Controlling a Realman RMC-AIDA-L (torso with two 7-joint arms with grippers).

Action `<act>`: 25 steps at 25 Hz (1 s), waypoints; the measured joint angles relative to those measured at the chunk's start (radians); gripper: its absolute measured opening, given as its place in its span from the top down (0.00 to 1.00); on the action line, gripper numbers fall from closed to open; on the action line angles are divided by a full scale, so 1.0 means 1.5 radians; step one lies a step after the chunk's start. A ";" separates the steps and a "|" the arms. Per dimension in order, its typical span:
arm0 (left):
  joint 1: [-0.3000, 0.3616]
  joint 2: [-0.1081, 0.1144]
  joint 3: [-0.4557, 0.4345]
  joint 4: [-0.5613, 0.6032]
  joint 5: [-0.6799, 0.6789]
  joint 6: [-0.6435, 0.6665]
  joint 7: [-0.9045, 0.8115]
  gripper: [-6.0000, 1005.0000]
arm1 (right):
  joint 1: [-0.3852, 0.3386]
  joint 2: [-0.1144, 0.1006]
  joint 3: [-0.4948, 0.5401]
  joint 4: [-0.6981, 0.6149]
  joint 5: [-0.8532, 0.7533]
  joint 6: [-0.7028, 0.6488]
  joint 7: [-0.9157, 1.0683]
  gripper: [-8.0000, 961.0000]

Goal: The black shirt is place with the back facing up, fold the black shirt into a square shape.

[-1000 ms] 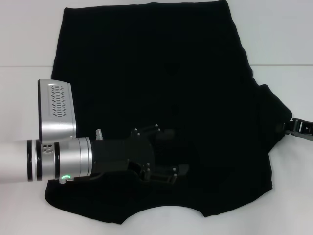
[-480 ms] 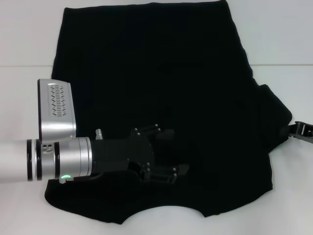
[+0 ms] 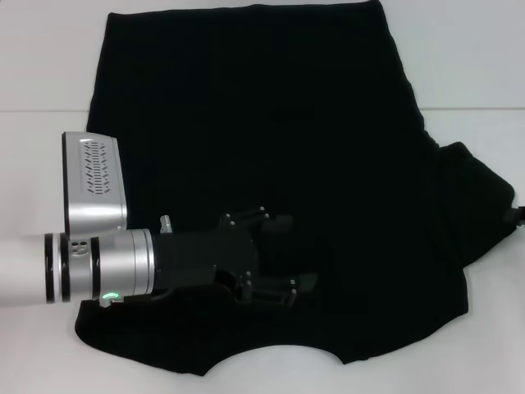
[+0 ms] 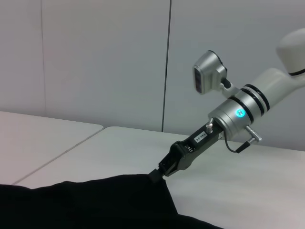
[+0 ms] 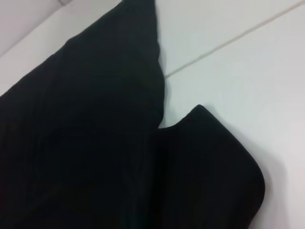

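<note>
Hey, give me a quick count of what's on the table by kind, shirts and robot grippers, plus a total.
Black shirt: 1
Grippers: 2, the left gripper over the shirt and the right gripper at the shirt's sleeve edge
Total: 3

A white table (image 3: 49, 74) is seen, crossed by a thin seam running from 9 to 3 o'clock. The black shirt (image 3: 271, 148) is spread flat on it, its curved neckline at 6 o'clock.
</note>
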 joint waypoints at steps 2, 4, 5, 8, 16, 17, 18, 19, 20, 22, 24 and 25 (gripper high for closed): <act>0.000 0.000 0.000 0.000 -0.001 0.000 0.000 0.06 | -0.004 0.001 0.016 0.000 0.000 -0.007 -0.010 0.98; 0.000 0.000 0.000 0.000 -0.001 0.000 0.000 0.06 | -0.008 0.002 0.035 0.000 0.000 -0.015 -0.020 0.98; 0.000 0.000 0.000 0.000 -0.001 0.000 0.000 0.06 | -0.009 0.003 0.042 0.000 0.000 -0.018 -0.023 0.98; 0.000 0.000 -0.001 0.000 -0.001 0.000 0.000 0.06 | -0.015 0.003 0.057 0.000 0.000 -0.026 -0.029 0.98; 0.000 0.000 -0.001 0.001 -0.001 0.002 0.000 0.06 | -0.026 0.000 0.081 -0.001 0.000 -0.024 -0.038 0.98; 0.000 0.000 -0.001 0.001 -0.001 0.003 0.000 0.06 | -0.027 0.000 0.082 -0.001 0.000 -0.023 -0.039 0.98; 0.000 0.000 -0.001 0.001 -0.001 0.003 -0.001 0.06 | -0.027 -0.001 0.085 -0.001 0.000 -0.022 -0.042 0.98; 0.000 0.000 -0.001 0.001 -0.001 0.004 -0.001 0.06 | -0.027 -0.001 0.089 -0.001 0.000 -0.022 -0.045 0.98; 0.000 0.000 -0.001 0.001 -0.001 0.004 -0.002 0.06 | -0.027 -0.002 0.093 -0.001 0.000 -0.022 -0.050 0.98; 0.001 0.000 -0.001 0.001 -0.001 0.005 -0.003 0.06 | -0.027 -0.002 0.102 -0.001 0.000 -0.021 -0.057 0.98; 0.001 0.000 -0.001 0.001 -0.001 0.006 -0.003 0.06 | -0.026 -0.001 0.111 -0.001 0.001 -0.021 -0.067 0.98; 0.001 0.000 -0.001 0.001 -0.001 0.006 -0.003 0.06 | -0.025 0.000 0.112 -0.001 0.001 -0.020 -0.070 0.98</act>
